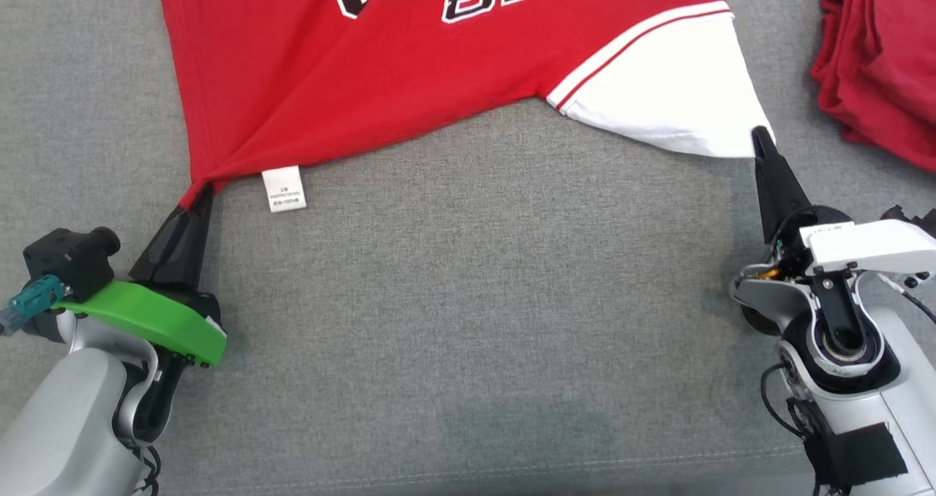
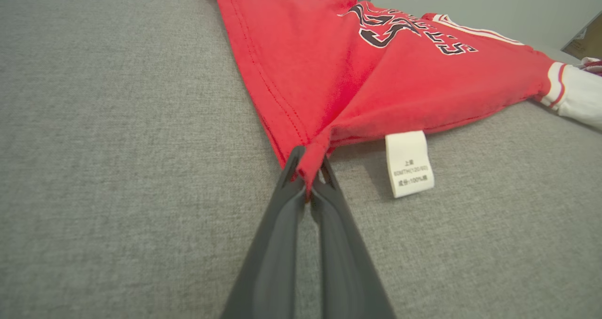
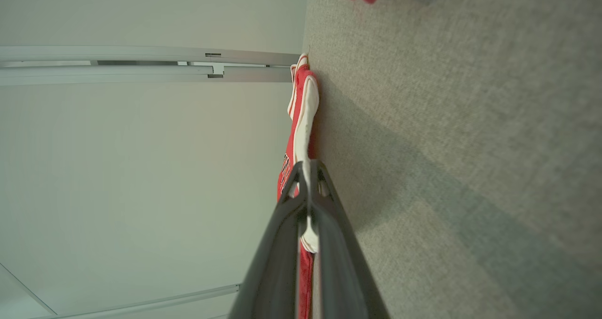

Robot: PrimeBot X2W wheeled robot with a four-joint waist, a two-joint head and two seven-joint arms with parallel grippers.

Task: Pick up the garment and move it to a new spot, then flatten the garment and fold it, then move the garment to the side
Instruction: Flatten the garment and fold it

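Garment, a red knit sports shirt with a white sleeve (image 1: 409, 79), is lying spread on the grey woven fabric surface (image 1: 468, 320), stretching away from the robot and running off the top of the head view. The left gripper (image 1: 196, 200) is pinching a bunched red corner of the hem, its two dark fingers closed tight on the cloth. The right gripper (image 1: 760, 136) is clamping the thin edge of the white sleeve in the same way, turned on its side. Both holds are looking slight, so a hard or uneven pull is risking one corner slipping free, most likely the sleeve edge, where very little cloth is sitting between the fingers. Because one arm is holding hem and the other sleeve, tension is running diagonally, and the shirt could skew or wrinkle instead of flattening. Dragging it low over the rough surface could also be bunching the far side, and a swing to the right could be catching the pile of folded red clothing (image 1: 877, 64) lying near. Black letters outlined in white are crossing the chest, cropped, with an "S" readable. The white care label (image 1: 284, 189) beside the left fingers is showing three small printed lines in Chinese characters, with "100%" in the last; the rest is too small to be sure of.
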